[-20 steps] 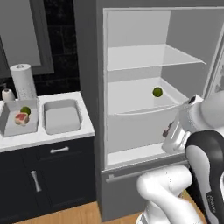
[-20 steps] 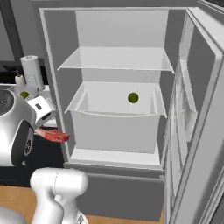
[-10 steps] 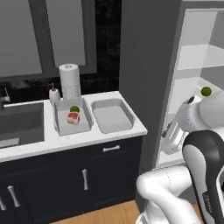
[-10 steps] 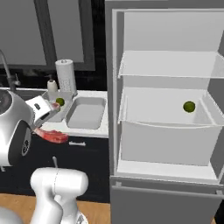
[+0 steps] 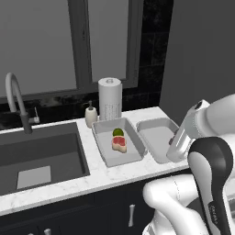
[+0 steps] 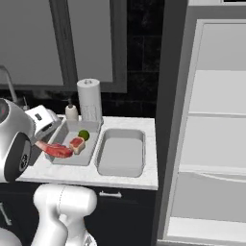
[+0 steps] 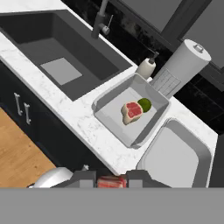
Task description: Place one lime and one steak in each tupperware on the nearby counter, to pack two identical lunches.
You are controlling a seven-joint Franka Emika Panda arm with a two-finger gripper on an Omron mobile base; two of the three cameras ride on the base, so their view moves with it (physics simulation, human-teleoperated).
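White, faintly marbled counter point(image 5: 98, 176) over dark cabinets with silver bar handles. On it, two shallow light-grey rectangular tupperware trays side by side, long sides nearly touching.

Tray nearer the sink point(image 5: 104, 152): holds one small round dark-green lime point(image 5: 118, 132) and one thick steak block with red top and pale tan sides point(image 5: 119, 143). Lime and block touch; the lime lies on the side toward the wall.

Second tray point(image 6: 120, 153), on the fridge side: nothing lies in it.

Tool point(image 7: 112, 180): closed tight on a flat pink-red steak slab point(image 6: 54, 150). Right base view shows the slab sticking out sideways from the hand, held above the front edge of the counter near the filled tray's front corner. Hand view shows a red strip of it pinched between the two dark fingertips point(image 7: 87, 179). Whether the slab hangs over tray or over counter I cannot tell.

Behind the trays, against the dark wall: white paper-towel roll standing upright point(image 5: 110, 98); small pale soap bottle with pump point(image 5: 91, 115) just beside it. Large dark sink basin point(image 5: 39, 156) with curved grey faucet point(image 5: 16, 101) lies next to the filled tray. White open fridge point(image 6: 211, 134) stands just past the counter's end.
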